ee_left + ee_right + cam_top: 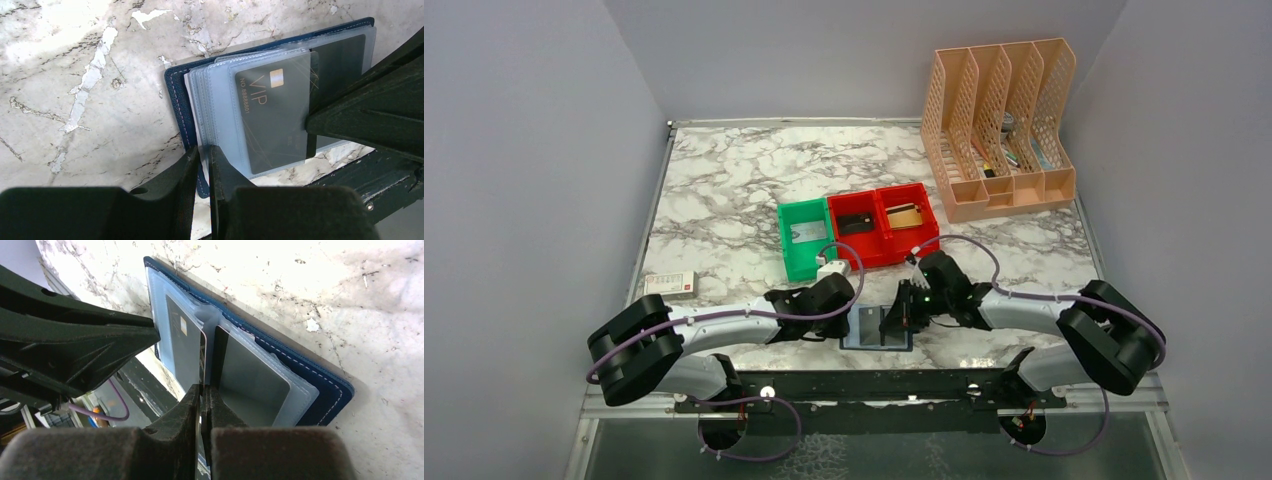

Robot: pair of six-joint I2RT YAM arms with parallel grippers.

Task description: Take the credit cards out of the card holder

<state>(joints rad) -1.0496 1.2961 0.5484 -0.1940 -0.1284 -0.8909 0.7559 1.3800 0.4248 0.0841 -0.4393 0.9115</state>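
Observation:
The card holder (879, 330) lies open near the table's front edge, its navy cover (180, 100) under several clear sleeves. My left gripper (849, 320) (205, 150) is shut on the holder's left edge, only the sleeves' edge between the jaws. A dark credit card (272, 115) marked VIP, with a gold chip, sits in the top sleeve, which stands lifted. My right gripper (894, 320) (202, 387) comes in from the right and is shut on that card's outer edge (204, 360). A grey card (252, 382) lies in the sleeve on the right half.
A green bin (802, 240) and two red bins (864, 225) stand just beyond the grippers. A peach file rack (999, 130) is at the back right. A small white box (670, 284) lies at the left. The black front rail (874, 385) runs close below the holder.

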